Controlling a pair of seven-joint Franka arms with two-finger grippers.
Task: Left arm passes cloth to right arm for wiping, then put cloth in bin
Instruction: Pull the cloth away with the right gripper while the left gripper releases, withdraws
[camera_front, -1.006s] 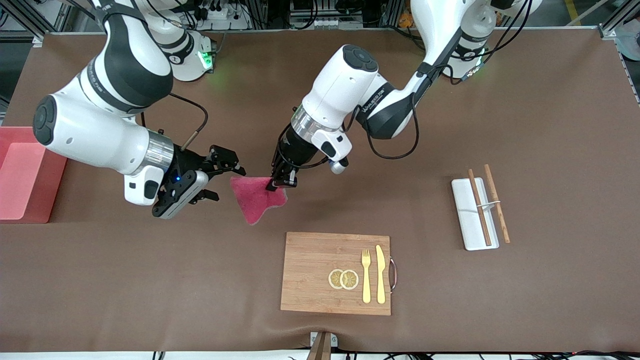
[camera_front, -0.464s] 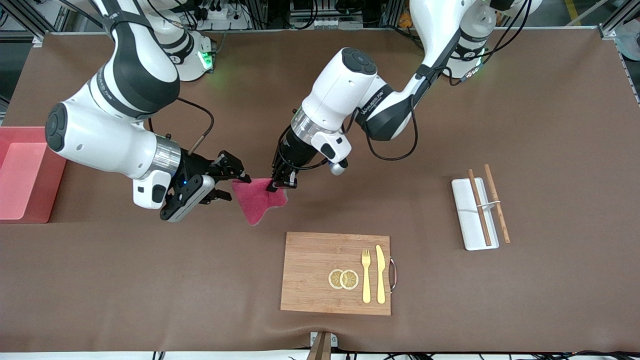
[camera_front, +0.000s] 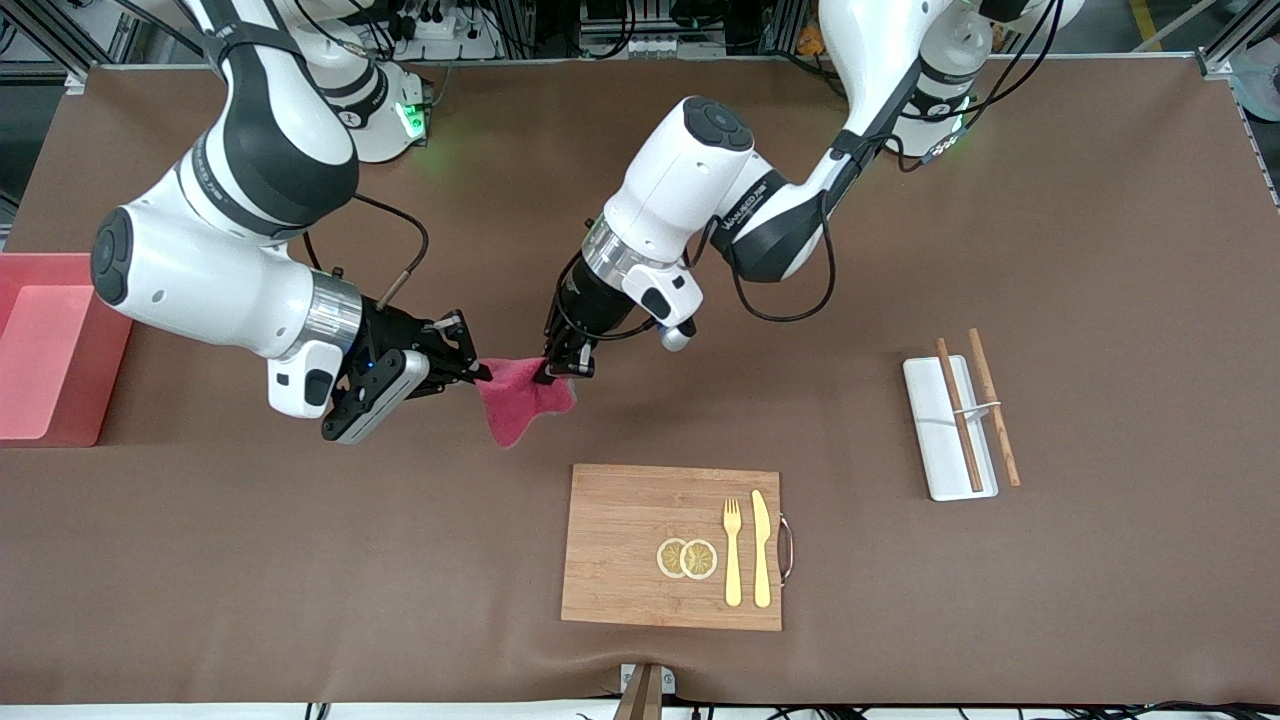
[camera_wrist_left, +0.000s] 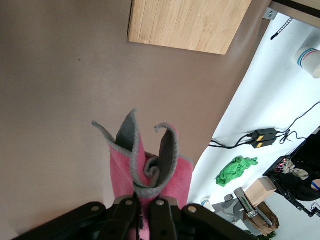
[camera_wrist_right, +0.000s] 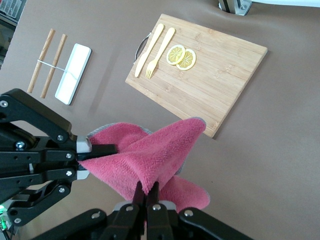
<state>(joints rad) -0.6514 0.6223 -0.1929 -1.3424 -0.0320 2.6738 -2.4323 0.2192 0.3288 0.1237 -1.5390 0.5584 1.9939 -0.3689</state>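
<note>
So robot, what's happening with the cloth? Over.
Left gripper shut on cloth. Right gripper shut on its other corner. Cloth in air between them. Nothing in the way.

A brown matte surface (camera_front: 1100, 250) fills nearly the whole front view, edged by aluminium framing (camera_front: 1225, 45) at its corners. Above its upper edge lie tangled black cables and power strips (camera_front: 440, 25). The left wrist view catches a white floor (camera_wrist_left: 260, 115) (with a green rag (camera_wrist_left: 236, 169) lying on it).

Small magenta-red fabric cloth (camera_front: 520, 400), grey-edged: crumpled, hanging above the table. Pale pink rectangular plastic bin (camera_front: 45, 345): at the right arm's table end.
</note>
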